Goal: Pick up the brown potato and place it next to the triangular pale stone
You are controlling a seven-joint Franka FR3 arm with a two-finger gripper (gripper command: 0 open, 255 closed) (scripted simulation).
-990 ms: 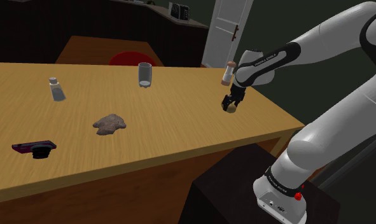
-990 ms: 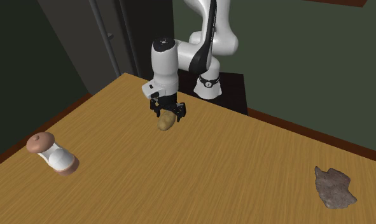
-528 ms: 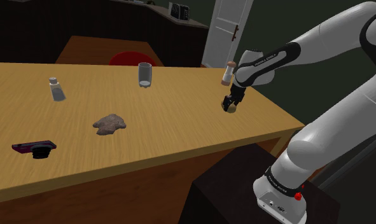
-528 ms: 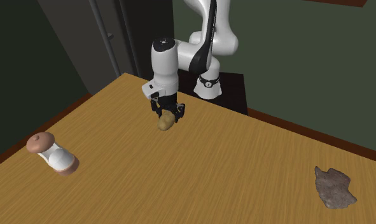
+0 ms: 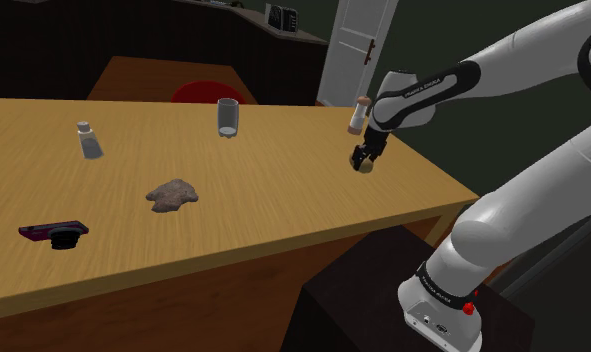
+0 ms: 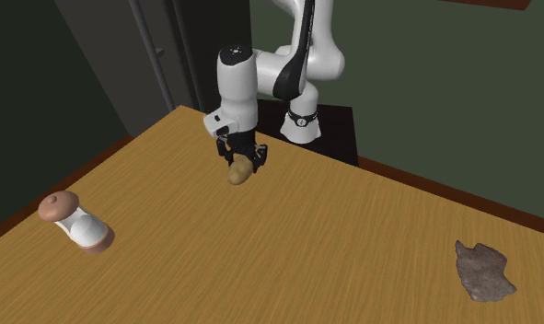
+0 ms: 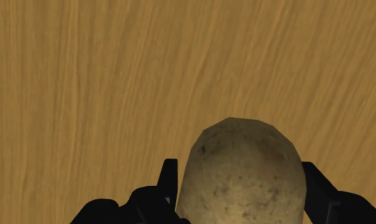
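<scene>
At the wooden tabletop (image 6: 353,248) corner nearest my stand: one tan, speckled, egg-shaped potato (image 7: 243,172), clasped across its middle by my black claw (image 6: 243,165). Judged firm, light, smooth-skinned, liable to roll. Destination: grey-brown jagged stone (image 6: 485,271), well apart.

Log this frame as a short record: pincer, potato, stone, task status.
Pincer: black two-finger pincer, shut on tan speckled potato
Potato: near the wooden table corner closest to the stand
Stone: grey-brown jagged stone, lying flat on the table, far from the potato
Status: potato grasped, not yet delivered
</scene>
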